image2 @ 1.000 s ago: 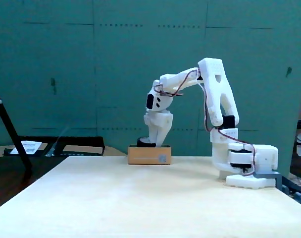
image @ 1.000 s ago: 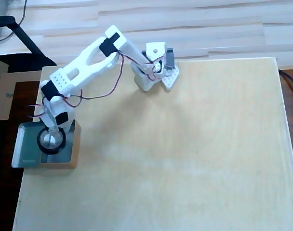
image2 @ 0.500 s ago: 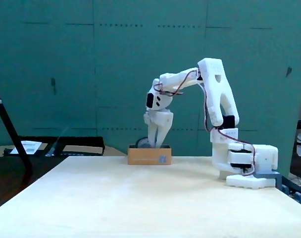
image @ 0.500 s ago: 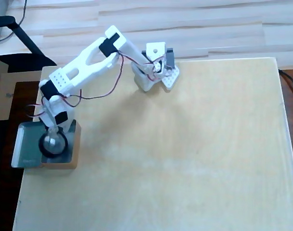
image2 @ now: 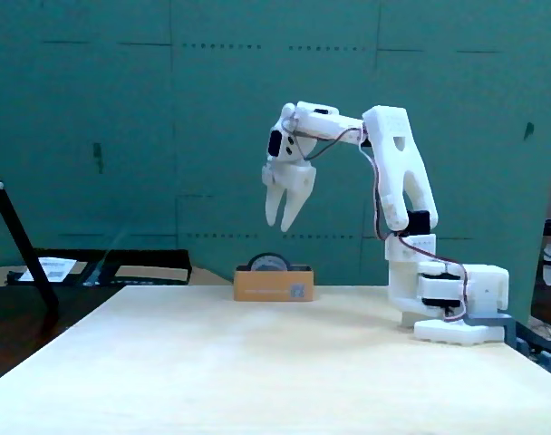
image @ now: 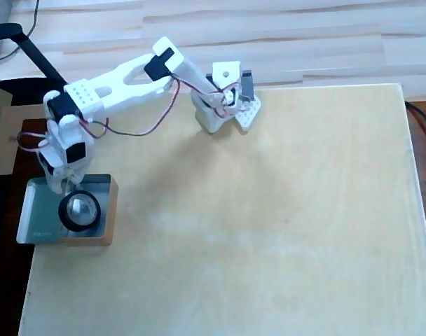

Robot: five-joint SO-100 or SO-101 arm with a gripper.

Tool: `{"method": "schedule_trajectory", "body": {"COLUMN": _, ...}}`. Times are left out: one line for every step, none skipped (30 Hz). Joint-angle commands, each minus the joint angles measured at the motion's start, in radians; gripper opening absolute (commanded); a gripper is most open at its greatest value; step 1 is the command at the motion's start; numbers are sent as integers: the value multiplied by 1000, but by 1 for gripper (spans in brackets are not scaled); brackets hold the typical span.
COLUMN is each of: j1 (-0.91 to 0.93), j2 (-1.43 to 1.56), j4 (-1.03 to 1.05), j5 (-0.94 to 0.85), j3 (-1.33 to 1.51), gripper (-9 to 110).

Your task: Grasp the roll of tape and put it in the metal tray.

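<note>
— Pale wood planks lie behind the light desk (image: 269, 210) in the overhead view; where is the roll of tape (image: 79, 210) against the pincer (image: 64, 187)?

— The black ring sits inside the metal tray (image: 32, 210), toward the tray's right half as this view shows it, and the tray rests in a low wooden holder (image: 106, 231) at the desk's left edge. The pincer hangs over the tray's upper rim, so the tape lies just below it in the picture. Nothing is between the fingers here, though from above I cannot tell how far apart they stand.

— And the fixed view, with its green wall?

— There the pincer (image2: 283, 220) is raised well clear, fingertips pointing down with only a narrow gap between them, holding nothing. The roll of tape (image2: 270, 263) shows as a dark arc rising above the wooden holder (image2: 274, 285), so it seems tilted or on edge, not flat. It lies straight below the pincer, with clear air between them.

— So the placing?

— I judge it done; any coming move is away, up and back toward the arm's base (image2: 457, 313).
</note>
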Motion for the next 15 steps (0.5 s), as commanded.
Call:
{"method": "schedule_trajectory", "body": {"j1": -6, "j2": 20, "j4": 87, "j5": 3, "j3": -127, "gripper": 11}}
{"method": "schedule_trajectory", "body": {"j1": -6, "j2": 20, "j4": 103, "j5": 5, "j3": -153, "gripper": 11}}
{"method": "schedule_trajectory", "body": {"j1": -12, "j2": 20, "j4": 120, "j5": 18, "j3": -179, "gripper": 11}}
{"method": "schedule_trajectory", "body": {"j1": -29, "j2": 21, "j4": 141, "j5": 37, "j3": -207, "gripper": 11}}
{"method": "schedule_trajectory", "body": {"j1": -51, "j2": 21, "j4": 167, "j5": 49, "j3": -241, "gripper": 11}}
{"method": "schedule_trajectory", "body": {"j1": -77, "j2": 21, "j4": 193, "j5": 54, "j3": -279, "gripper": 11}}
{"method": "schedule_trajectory", "body": {"j1": -106, "j2": 21, "j4": 224, "j5": 58, "j3": -324, "gripper": 11}}
{"method": "schedule_trajectory", "body": {"j1": -137, "j2": 21, "j4": 255, "j5": 64, "j3": -373, "gripper": 11}}
{"method": "schedule_trajectory", "body": {"j1": -169, "j2": 21, "j4": 287, "j5": 71, "j3": -428, "gripper": 11}}
{"method": "schedule_trajectory", "body": {"j1": -201, "j2": 21, "j4": 321, "j5": 77, "j3": -492, "gripper": 11}}
{"method": "schedule_trajectory", "body": {"j1": -233, "j2": 21, "j4": 351, "j5": 81, "j3": -555, "gripper": 11}}
{"method": "schedule_trajectory", "body": {"j1": -270, "j2": 23, "j4": 359, "j5": 81, "j3": -606, "gripper": 11}}
{"method": "schedule_trajectory", "body": {"j1": -305, "j2": 29, "j4": 359, "j5": 78, "j3": -653, "gripper": 11}}
{"method": "schedule_trajectory", "body": {"j1": -339, "j2": 46, "j4": 357, "j5": 75, "j3": -690, "gripper": 11}}
{"method": "schedule_trajectory", "body": {"j1": -374, "j2": 72, "j4": 357, "j5": 75, "j3": -709, "gripper": 11}}
